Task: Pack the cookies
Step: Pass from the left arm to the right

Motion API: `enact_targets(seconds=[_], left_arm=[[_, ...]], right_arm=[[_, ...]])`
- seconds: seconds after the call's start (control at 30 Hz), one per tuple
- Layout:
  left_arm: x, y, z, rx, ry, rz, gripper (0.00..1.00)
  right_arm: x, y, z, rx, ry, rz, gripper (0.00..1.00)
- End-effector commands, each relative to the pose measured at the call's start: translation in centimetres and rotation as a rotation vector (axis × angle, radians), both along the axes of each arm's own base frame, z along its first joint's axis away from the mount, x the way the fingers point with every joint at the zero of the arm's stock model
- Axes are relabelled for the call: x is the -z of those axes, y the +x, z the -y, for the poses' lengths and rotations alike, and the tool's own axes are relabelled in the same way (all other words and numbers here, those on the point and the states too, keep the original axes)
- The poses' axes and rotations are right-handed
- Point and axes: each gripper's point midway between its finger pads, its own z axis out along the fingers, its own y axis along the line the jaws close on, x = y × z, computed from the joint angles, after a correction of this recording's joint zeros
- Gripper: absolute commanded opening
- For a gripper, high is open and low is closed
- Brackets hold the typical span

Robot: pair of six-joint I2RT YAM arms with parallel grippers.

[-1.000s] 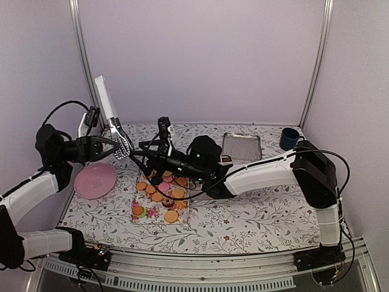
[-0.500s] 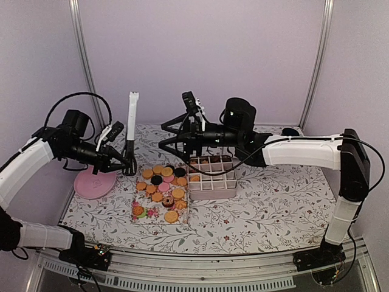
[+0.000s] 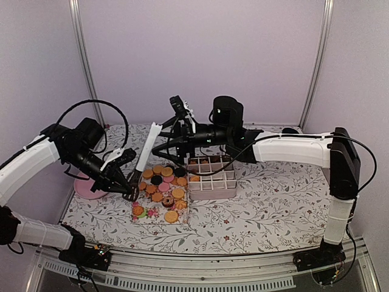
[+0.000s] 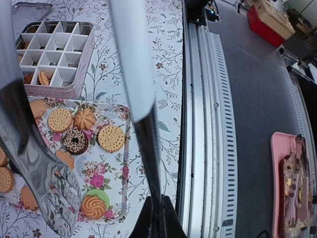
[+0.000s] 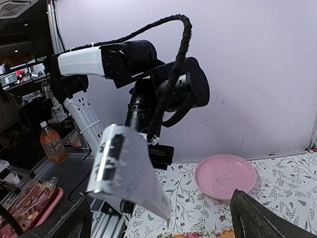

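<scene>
Barely started. Packed just a few cookies (image 3: 161, 188) into the box (image 3: 213, 187) mid-frame, left most on the tray (image 3: 152, 215). Pinching tongs (image 3: 148, 146) with left gripper (image 3: 127, 185), keeping right gripper (image 3: 168, 146) spread wide, empty.

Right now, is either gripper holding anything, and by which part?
The left gripper holds the tongs by the metal lower part of one arm, white handle end up. The right gripper is open and empty.
</scene>
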Motion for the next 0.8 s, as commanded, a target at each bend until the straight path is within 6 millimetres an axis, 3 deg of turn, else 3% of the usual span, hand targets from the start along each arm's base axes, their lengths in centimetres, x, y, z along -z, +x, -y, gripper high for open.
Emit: enact_targets(seconds=[0.0,0.2,0.4,0.77], left_arm=[[-0.4,-0.6,0.5,0.066,0.003,0.034,0.0],[0.6,0.6,0.3,0.051,0.054,0.073,0.0],[0.9,1.5,0.1,0.039,0.08,0.107,0.0],[0.9,2.2,-0.4,0.03,0.123,0.168,0.0]], right_arm=[[0.2,-1.0,-1.0,-0.044,-0.005,0.015,0.98],[1.7,-3.0,-1.8,-0.094,-0.031,-0.009,0.86],[3.2,-3.7,-2.9,-0.092,-0.051,-0.044,0.73],[5.8,-2.8,-2.5,0.013,-0.116,-0.074,0.52]])
